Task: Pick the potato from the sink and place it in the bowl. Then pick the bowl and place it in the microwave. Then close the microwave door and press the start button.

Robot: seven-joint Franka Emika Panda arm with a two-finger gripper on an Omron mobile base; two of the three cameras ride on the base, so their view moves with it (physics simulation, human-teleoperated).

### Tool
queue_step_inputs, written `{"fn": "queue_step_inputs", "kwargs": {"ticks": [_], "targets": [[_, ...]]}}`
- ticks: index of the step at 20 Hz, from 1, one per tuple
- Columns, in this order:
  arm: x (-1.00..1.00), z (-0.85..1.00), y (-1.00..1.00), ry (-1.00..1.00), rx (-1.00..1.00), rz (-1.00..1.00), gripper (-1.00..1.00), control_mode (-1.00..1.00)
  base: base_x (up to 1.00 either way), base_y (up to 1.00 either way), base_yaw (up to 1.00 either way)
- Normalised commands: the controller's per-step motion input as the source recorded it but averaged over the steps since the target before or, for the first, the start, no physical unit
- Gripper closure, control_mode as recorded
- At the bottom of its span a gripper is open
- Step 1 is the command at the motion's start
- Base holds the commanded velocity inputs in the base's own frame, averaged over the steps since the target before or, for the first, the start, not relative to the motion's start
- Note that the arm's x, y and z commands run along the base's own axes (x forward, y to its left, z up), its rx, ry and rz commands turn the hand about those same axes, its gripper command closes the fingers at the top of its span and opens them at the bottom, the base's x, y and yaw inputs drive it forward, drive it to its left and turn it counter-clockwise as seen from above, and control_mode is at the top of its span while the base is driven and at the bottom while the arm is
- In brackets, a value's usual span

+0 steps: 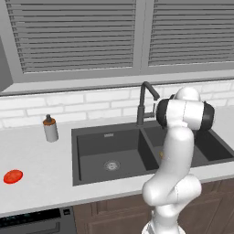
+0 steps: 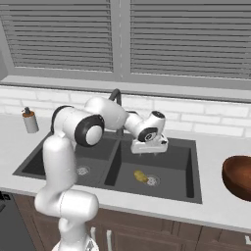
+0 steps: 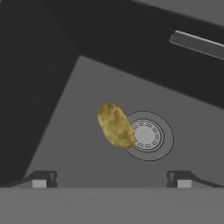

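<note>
**Yellowish-tan potato waiting in right basin, open gripper above**

Lumpy, oval, mottled yellow-tan potato [image 3: 115, 125] lying on flat dark grey floor of sink [image 2: 191, 169], right basin, just beside and partly overlapping rim of round silver drain [image 3: 146, 135]. Loose, not held. Roughly centred in hand view, so hand looks lined up for a straight descent.

Gripper [image 2: 149, 146] hovering over right basin, well above potato, pointing down. Finger tips [image 3: 40, 179] spread wide at bottom corners of hand view, nothing between them. Probably pre-grasp stage: spread kept wide to clear the potato's width.

Smooth, deep, reddish-brown wooden bowl [image 2: 238, 177] on pale counter [image 2: 215, 208] right of sink, apart from basin edge, cut off by frame edge. Handy as drop target, short carry.

Dark gooseneck tap [image 1: 145, 103] behind divider, near arm's elbow; possible snag on the lift.

Off to the left on counter: small grey bottle with orange band [image 1: 50, 129], flat red disc [image 1: 13, 176]. Neither relevant.

Potato rounded, uneven; could roll toward drain under one-sided contact.
</note>
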Motion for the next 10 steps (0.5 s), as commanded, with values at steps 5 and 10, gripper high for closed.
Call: {"fn": "queue_step_inputs", "kwargs": {"ticks": [5,10], "targets": [[0.14,-0.48,0.00,0.00,0.00,0.00,-1.00,-1.00,0.00,0.00,0.00],[0.02,-0.38,0.02,0.00,0.00,0.00,-1.00,-1.00,0.00,0.00,0.00]]}}
